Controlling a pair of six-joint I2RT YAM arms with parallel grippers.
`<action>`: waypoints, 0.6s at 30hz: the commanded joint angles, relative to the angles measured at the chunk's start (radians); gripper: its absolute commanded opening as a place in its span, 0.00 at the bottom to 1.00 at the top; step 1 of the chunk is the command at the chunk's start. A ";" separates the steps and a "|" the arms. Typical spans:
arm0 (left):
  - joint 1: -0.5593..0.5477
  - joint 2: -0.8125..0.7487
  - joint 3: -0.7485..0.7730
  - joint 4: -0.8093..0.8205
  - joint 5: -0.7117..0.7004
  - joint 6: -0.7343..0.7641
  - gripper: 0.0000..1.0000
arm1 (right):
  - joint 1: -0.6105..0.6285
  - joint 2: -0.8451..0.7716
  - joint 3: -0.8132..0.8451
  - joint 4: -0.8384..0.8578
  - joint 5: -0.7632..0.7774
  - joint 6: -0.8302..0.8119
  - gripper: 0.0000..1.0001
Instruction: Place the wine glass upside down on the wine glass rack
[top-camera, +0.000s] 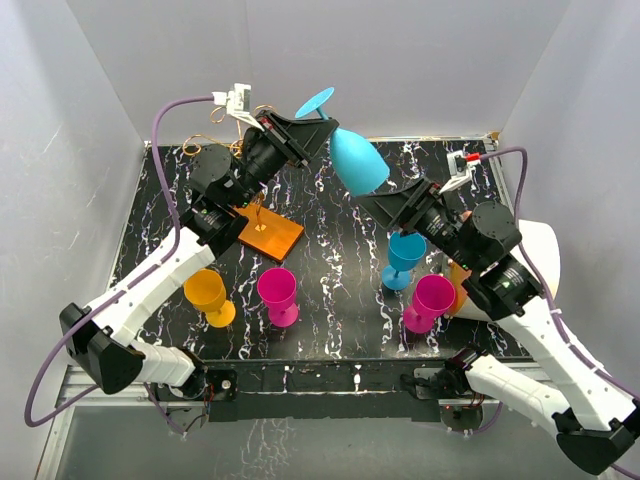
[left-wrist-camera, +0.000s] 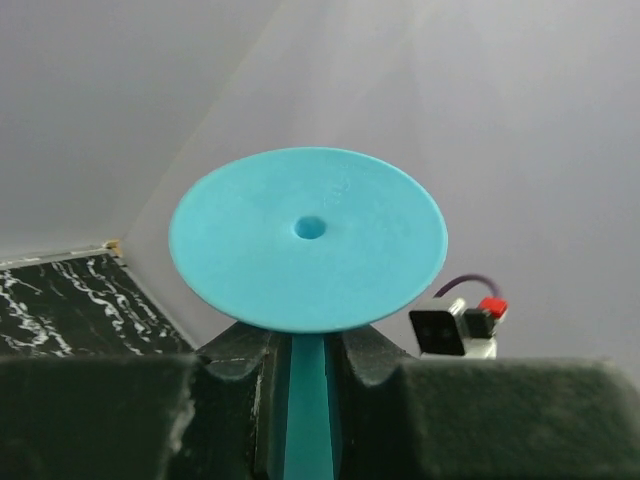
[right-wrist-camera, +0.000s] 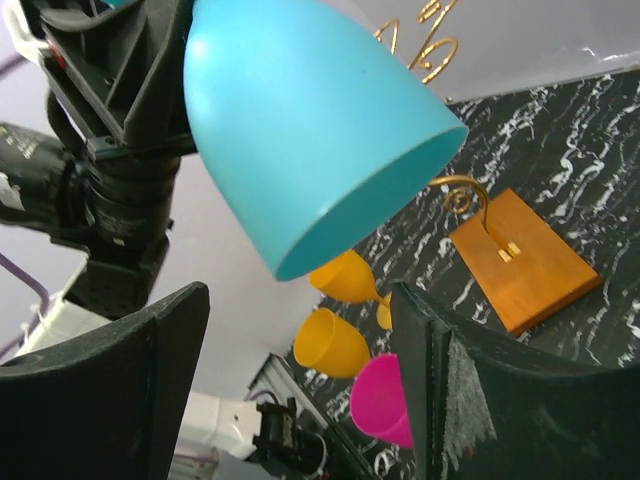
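Note:
A light blue wine glass hangs in the air above the back of the table, tilted, bowl mouth down to the right and round foot up. My left gripper is shut on its stem just under the foot. Just below the bowl, my right gripper is open, its fingers apart and not touching the bowl. The wine glass rack stands under the left arm: an orange-brown base with gold wire arms, partly hidden by the arm.
Other glasses stand on the black marbled table: an orange one, a magenta one, a blue one and a second magenta one. Grey walls close in the back and sides.

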 joint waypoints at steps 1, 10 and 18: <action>0.004 -0.047 0.058 -0.050 0.143 0.248 0.00 | 0.003 -0.054 0.115 -0.208 -0.045 -0.103 0.73; 0.004 -0.036 0.050 0.027 0.372 0.404 0.00 | 0.003 -0.121 0.249 -0.281 0.088 -0.068 0.76; 0.004 -0.017 -0.010 0.072 0.507 0.643 0.00 | 0.003 -0.079 0.270 -0.195 0.187 0.175 0.74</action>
